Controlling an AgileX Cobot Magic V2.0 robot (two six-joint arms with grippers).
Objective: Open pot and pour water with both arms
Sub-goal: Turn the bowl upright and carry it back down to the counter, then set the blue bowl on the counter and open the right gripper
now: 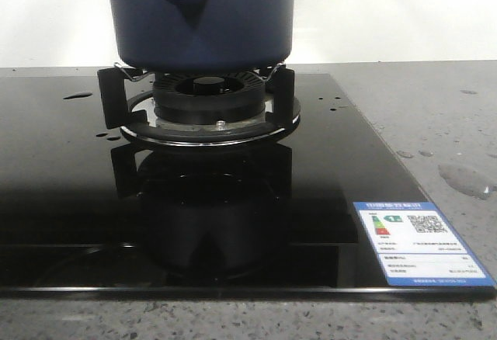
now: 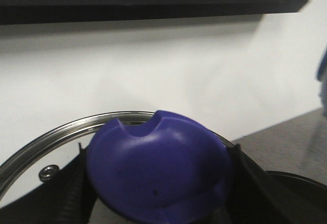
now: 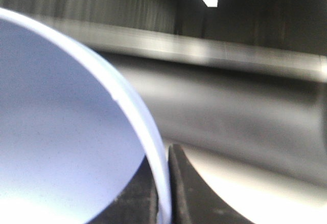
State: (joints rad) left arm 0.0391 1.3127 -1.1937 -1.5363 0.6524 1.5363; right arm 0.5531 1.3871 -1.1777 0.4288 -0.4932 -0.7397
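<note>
One pot (image 1: pixel 200 18) on one burner (image 1: pixel 208 103) — one black stovetop (image 1: pixel 70 200), one sticker (image 1: pixel 419 243) at its corner. One glass lid (image 2: pixel 61 137) with one blue knob (image 2: pixel 158 173). Several water drops (image 1: pixel 466 178) — more than five.

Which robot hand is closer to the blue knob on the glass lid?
Left. The left gripper is shut on the blue knob of the glass lid. The right gripper pinches a pale rim elsewhere.

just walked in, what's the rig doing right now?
The dark navy-blue round pot sits on the gas burner's black supports. The left tool is clamped on the blue knob of the glass lid, so it is off the pot. The right tool pinches a pale blue rim. Water drops lie on the grey counter.
</note>
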